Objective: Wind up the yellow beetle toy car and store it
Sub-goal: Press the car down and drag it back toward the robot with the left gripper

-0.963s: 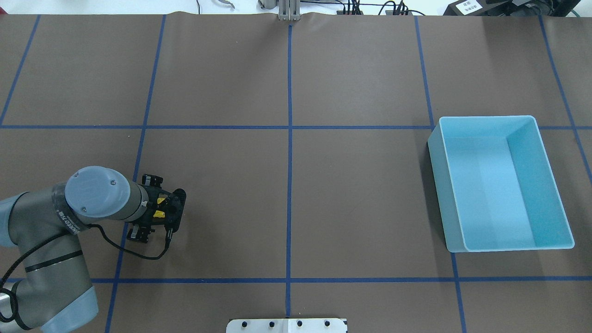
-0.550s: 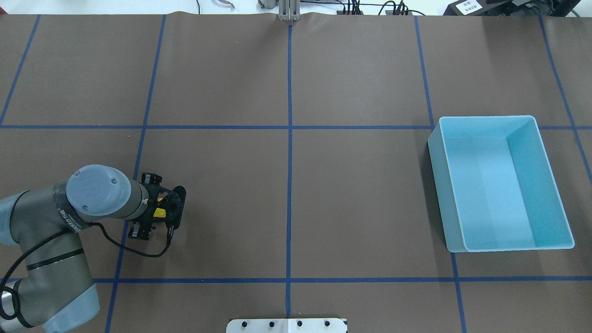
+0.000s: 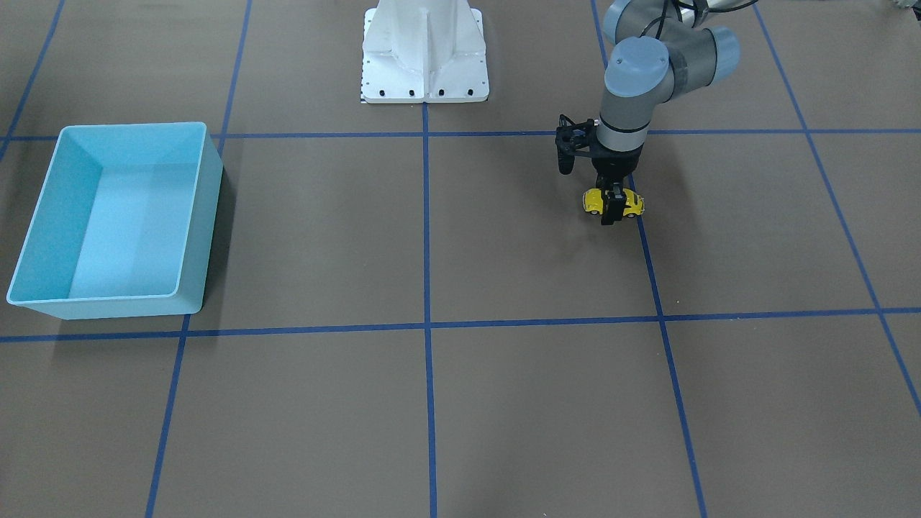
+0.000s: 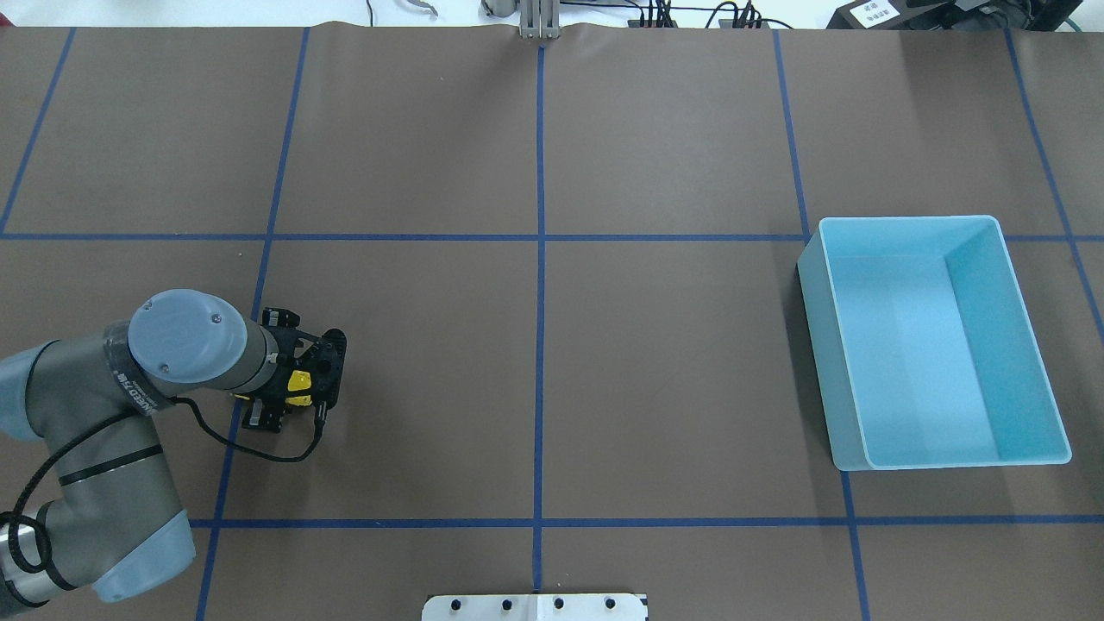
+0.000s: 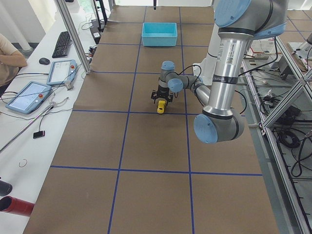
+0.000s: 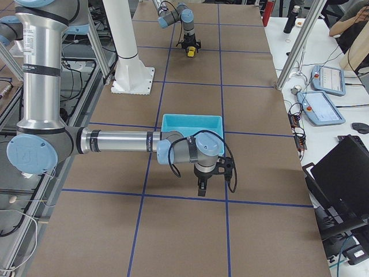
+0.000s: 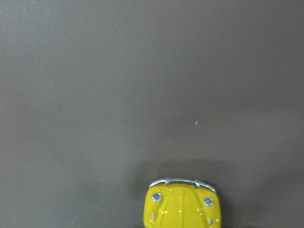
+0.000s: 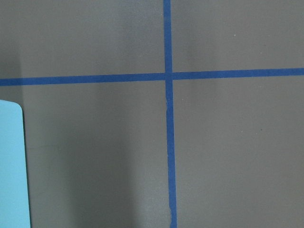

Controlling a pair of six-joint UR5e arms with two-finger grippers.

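- The light blue bin [image 4: 815, 345] stands well apart from the yellow beetle toy car [image 3: 593, 202], at the opposite end of the brown table [image 4: 673, 362]; nothing lies between them but blue tape lines [image 3: 426, 237]
- A white base plate [image 3: 424, 65] sits at the robot's edge of the table; a black cable [image 4: 259, 453] loops beside the left wrist
- In the overhead view the left arm's wrist and black fittings cover most of the car, leaving only a yellow patch
- The car is low at the table's surface, on the robot's left side; whether its wheels touch cannot be told; in the front-facing view one end overlaps a tape line
- Its long axis runs along the table's length; a chrome-bumpered end with two small round lamps points towards the table's left end; nose or tail cannot be told
- The left gripper [image 3: 611, 206] points straight down, its fingers open around the car's middle
- The right gripper [image 6: 202, 186] hangs near the bin over a tape crossing; whether it is open cannot be told
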